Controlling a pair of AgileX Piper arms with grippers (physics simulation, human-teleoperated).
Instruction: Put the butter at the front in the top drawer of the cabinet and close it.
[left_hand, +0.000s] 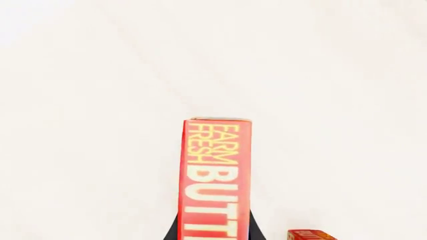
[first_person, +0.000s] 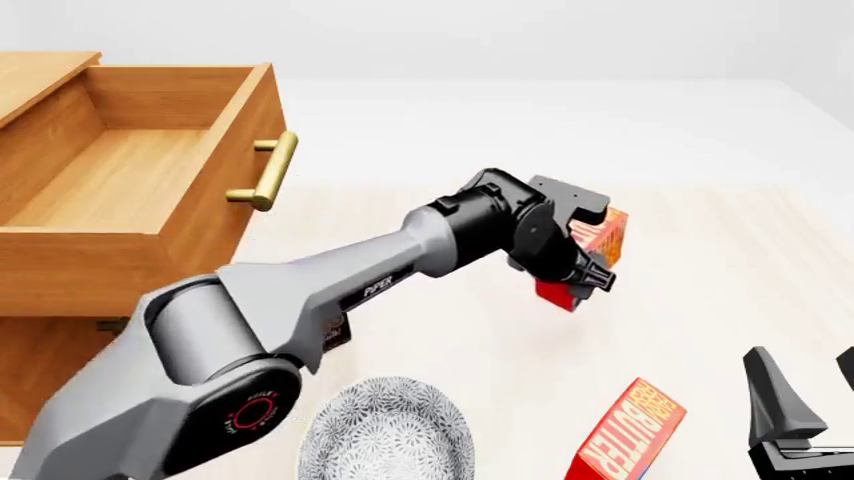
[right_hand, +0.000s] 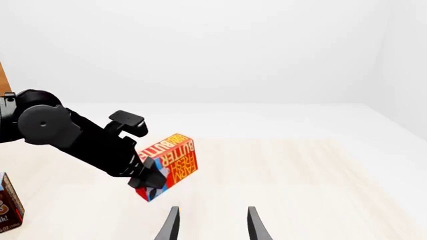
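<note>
My left gripper (first_person: 581, 262) is shut on a red butter carton (first_person: 605, 233) and holds it in the air above the table, right of the cabinet. In the left wrist view the carton (left_hand: 217, 170) stands between the dark fingers, lettered "FARM FRESH BUTTER". A second look-alike butter carton (first_person: 625, 432) lies on the table at the front, and its corner shows in the left wrist view (left_hand: 311, 234). The top drawer (first_person: 80, 250) of the cabinet (first_person: 47, 375) is pulled wide open and empty, with its brass handle (first_person: 271, 170) facing right. My right gripper (first_person: 801, 400) is open and empty at the front right.
A grey patterned plate (first_person: 387, 435) sits at the front, left of the second carton. A brown chocolate pudding box (right_hand: 7, 205) shows at the edge of the right wrist view. The left arm's link (first_person: 334, 290) spans from front left to the middle.
</note>
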